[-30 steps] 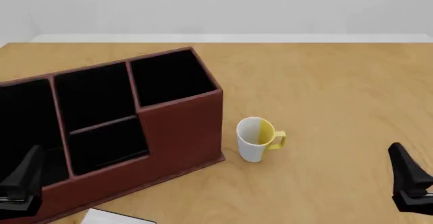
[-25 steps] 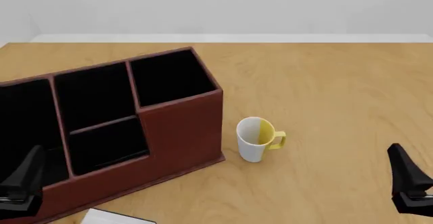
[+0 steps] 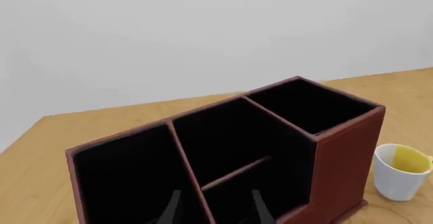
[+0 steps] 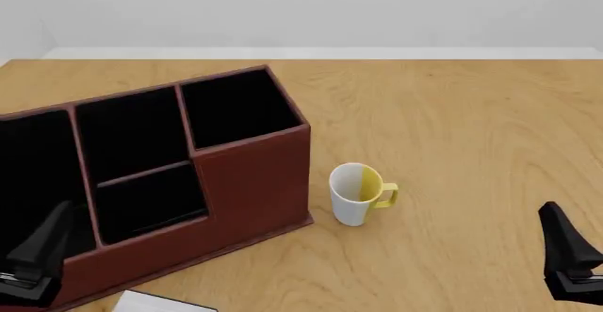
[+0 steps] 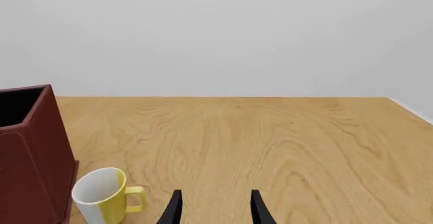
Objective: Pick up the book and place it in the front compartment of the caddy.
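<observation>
At the desk's near edge, just before the reddish-brown leather-look caddy, lies the thin white book; lower your empty, parted left gripper squarely over it.

Wooden table carries caddy, mug just beside; book at near edge.

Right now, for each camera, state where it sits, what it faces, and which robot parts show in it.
Front view: above and behind the arms, looking forward and down at the caddy, mug, book corner; left gripper and right gripper show at the bottom corners.
Left wrist view: behind the left gripper, facing the caddy's compartments.
Right wrist view: behind the right gripper, facing bare table.
Shared: all three show caddy and mug.
</observation>
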`<action>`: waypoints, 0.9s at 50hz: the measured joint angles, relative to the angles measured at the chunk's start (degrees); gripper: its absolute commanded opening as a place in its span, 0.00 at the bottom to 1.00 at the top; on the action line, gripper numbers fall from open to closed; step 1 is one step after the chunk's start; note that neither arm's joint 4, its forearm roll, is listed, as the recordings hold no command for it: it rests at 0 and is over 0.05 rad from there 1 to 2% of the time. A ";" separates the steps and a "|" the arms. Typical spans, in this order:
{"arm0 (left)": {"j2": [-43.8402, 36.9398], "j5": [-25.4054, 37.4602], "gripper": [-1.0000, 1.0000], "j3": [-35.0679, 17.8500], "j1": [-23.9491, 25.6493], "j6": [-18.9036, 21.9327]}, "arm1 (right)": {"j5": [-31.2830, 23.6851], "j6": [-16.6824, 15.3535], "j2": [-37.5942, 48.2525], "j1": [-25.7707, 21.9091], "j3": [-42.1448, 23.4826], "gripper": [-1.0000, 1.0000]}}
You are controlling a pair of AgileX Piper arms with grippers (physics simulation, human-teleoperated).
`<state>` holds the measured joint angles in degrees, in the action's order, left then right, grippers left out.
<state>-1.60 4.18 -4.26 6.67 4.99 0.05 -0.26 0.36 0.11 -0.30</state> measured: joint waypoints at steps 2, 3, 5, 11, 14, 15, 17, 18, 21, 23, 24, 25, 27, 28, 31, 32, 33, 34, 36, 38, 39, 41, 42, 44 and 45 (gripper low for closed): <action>-0.82 0.27 1.00 -0.71 0.77 0.55 | 0.04 0.02 -0.03 -0.01 0.04 1.00; -1.28 0.41 1.00 -1.10 1.19 0.64 | 0.06 0.02 -0.05 -0.01 0.06 1.00; -2.15 0.70 1.00 -1.93 2.25 0.74 | 0.08 0.02 -0.09 -0.01 0.08 1.00; -5.12 1.11 1.00 -4.17 5.57 1.55 | 0.13 0.04 -0.15 -0.02 0.14 1.00; -6.79 1.24 1.00 -5.30 7.41 2.05 | 0.15 0.08 -0.17 -0.02 0.17 1.00; -7.34 1.32 1.00 -5.72 7.94 2.38 | 0.16 0.07 -0.18 -0.02 0.17 1.00; -8.46 1.50 1.00 -6.62 8.93 3.09 | 0.17 0.05 -0.19 -0.02 0.19 1.00; -8.98 1.64 1.00 -7.11 9.45 3.42 | 0.18 0.06 -0.20 -0.02 0.19 1.00; -10.69 2.19 1.00 -8.70 11.38 4.07 | 0.19 0.07 -0.21 -0.02 0.20 1.00; -11.93 2.45 1.00 -9.72 12.63 4.52 | 0.21 0.04 -0.21 -0.02 0.21 1.00; -12.65 2.57 1.00 -10.26 13.30 4.77 | 0.21 0.05 -0.21 -0.02 0.22 1.00; -13.42 2.70 1.00 -10.81 14.01 4.98 | 0.21 0.06 -0.21 -0.02 0.22 1.00; -14.95 3.03 1.00 -11.94 15.47 5.44 | 0.22 0.05 -0.22 -0.02 0.23 1.00; -15.75 3.22 1.00 -12.52 16.23 5.75 | 0.22 0.04 -0.22 -0.02 0.23 1.00; -18.08 3.84 1.00 -14.28 18.34 6.92 | 0.22 0.04 -0.23 -0.02 0.23 1.00; -18.89 4.10 1.00 -14.91 19.03 7.35 | 0.22 0.05 -0.23 -0.02 0.24 1.00; -19.67 4.40 1.00 -15.57 19.75 7.72 | 0.22 0.04 -0.23 -0.02 0.24 1.00; -20.45 4.71 1.00 -16.25 20.45 8.07 | 0.22 0.03 -0.24 -0.02 0.24 1.00; -22.02 5.38 1.00 -17.62 21.79 8.80 | 0.23 0.02 -0.24 -0.02 0.24 1.00; -23.55 6.10 1.00 -18.96 23.21 9.53 | 0.23 0.04 -0.24 -0.01 0.24 1.00; -24.30 6.47 1.00 -19.58 23.97 9.87 | 0.23 0.03 -0.24 -0.01 0.24 1.00; -25.77 7.12 1.00 -20.70 25.34 10.56 | 0.24 0.01 -0.24 -0.01 0.24 1.00; -26.57 7.43 1.00 -21.25 26.02 10.83 | 0.24 0.02 -0.24 -0.01 0.25 1.00; -28.10 8.08 1.00 -22.33 27.29 11.25 | 0.24 0.03 -0.24 -0.01 0.25 1.00; -28.81 8.40 1.00 -22.86 27.87 11.40 | 0.25 0.03 -0.24 -0.01 0.25 1.00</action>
<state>-30.41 12.59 -27.12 34.54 16.39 0.29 -0.24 0.12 0.10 -0.05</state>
